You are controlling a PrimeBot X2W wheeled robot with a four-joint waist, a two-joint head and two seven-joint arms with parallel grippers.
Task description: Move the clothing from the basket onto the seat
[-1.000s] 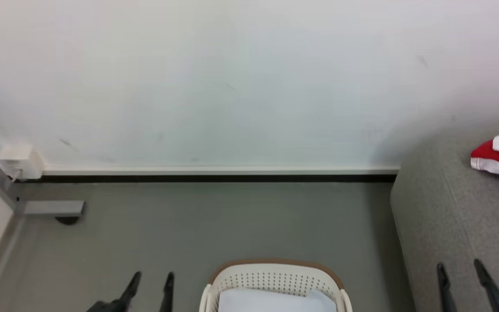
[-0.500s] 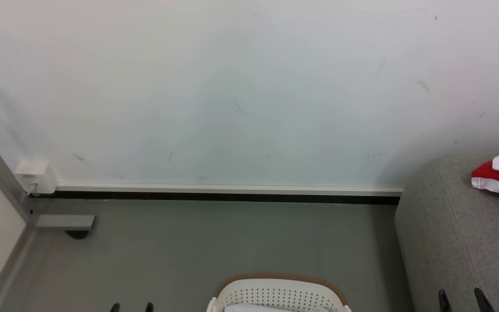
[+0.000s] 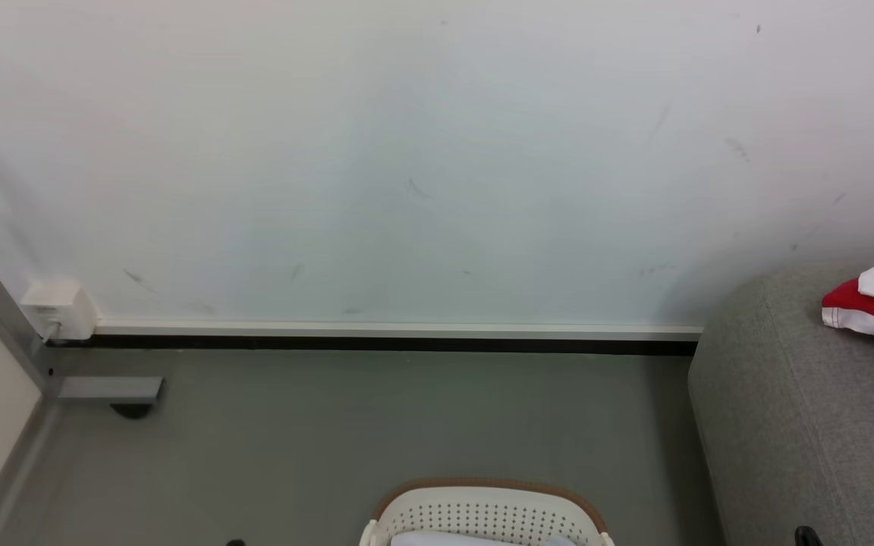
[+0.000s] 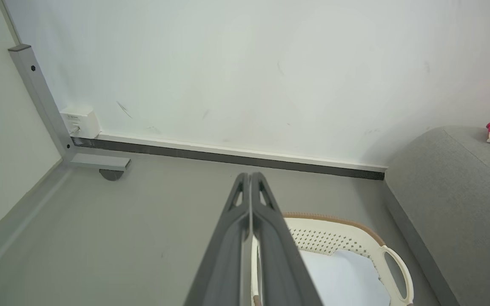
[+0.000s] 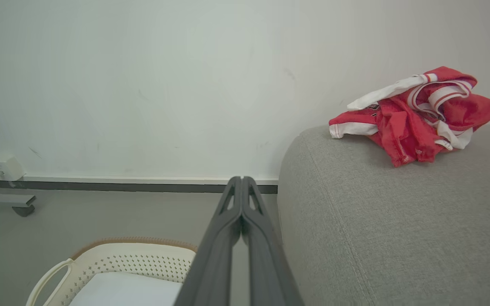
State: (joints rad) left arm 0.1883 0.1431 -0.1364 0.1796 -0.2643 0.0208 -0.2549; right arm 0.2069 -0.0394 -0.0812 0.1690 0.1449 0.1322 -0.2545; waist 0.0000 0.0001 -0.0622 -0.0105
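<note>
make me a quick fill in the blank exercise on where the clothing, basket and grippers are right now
1. On the grey seat lies a crumpled heap of ____ and white clothing.
2. The perforated laundry basket stands on the floor, to the robot's ____ of the seat.
3. The left gripper and the right gripper are both ____ (open or shut), holding nothing.
Missing words: red; left; shut
</note>
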